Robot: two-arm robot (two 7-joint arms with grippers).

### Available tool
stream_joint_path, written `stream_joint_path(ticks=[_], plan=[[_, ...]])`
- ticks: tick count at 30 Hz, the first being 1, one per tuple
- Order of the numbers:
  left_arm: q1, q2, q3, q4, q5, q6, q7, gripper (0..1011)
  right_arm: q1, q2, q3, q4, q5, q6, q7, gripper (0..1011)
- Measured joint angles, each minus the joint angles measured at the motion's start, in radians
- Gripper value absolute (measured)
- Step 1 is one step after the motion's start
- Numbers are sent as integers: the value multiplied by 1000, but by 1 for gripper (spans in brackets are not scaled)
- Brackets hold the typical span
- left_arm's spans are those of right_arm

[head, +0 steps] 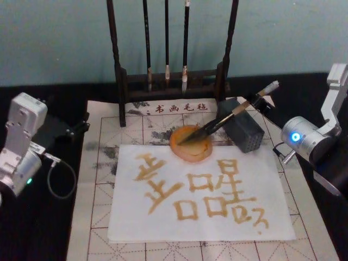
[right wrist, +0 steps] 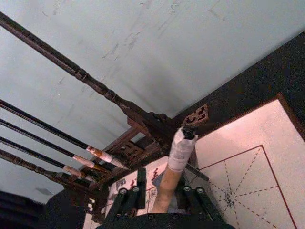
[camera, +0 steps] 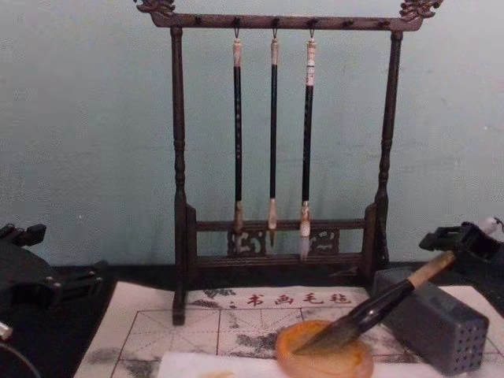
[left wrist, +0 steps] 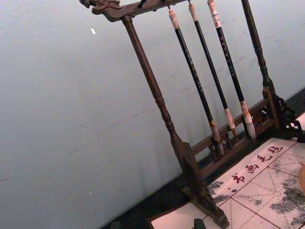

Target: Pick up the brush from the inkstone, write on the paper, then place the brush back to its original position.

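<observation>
- At 6 o'clock of the inkstone (head: 190, 144): paper (head: 163, 228) flat on the felt mat (head: 92, 217), covered in amber characters, but the writing step is still to come.
- In the inkstone: bristle tip of the brush (head: 217, 125), handle slanting toward 2 o'clock, propped on the grey block (head: 247, 136), likely against rolling.
- At the handle's top end: right gripper (right wrist: 161, 198) straddling it; clenched or released, cannot tell.
- At 9 o'clock, off the mat: left gripper (head: 76, 129), parked clear of the work; open.
- At 12 o'clock: rack (head: 116, 54) with three thin brushes (head: 166, 38) hung tips-down.

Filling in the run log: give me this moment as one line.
brush: tip in inkstone, handle over grey block | right gripper: at handle end | left gripper: parked left | paper: written
</observation>
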Motion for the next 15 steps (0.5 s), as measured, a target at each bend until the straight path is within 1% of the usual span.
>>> stream_joint_path(ticks=[2, 5, 6, 8, 15], plan=[[0, 0, 0, 0, 0, 0, 0, 1001, 0, 0, 0, 0, 0, 0, 0, 352], [0, 0, 0, 0, 0, 0, 0, 1001, 0, 0, 0, 0, 0, 0, 0, 234], [0, 0, 0, 0, 0, 0, 0, 1001, 0, 0, 0, 0, 0, 0, 0, 218], [0, 0, 0, 0, 0, 0, 0, 1001, 0, 0, 0, 0, 0, 0, 0, 200], [0, 0, 0, 0, 0, 0, 0, 1001, 0, 0, 0, 0, 0, 1, 0, 200]])
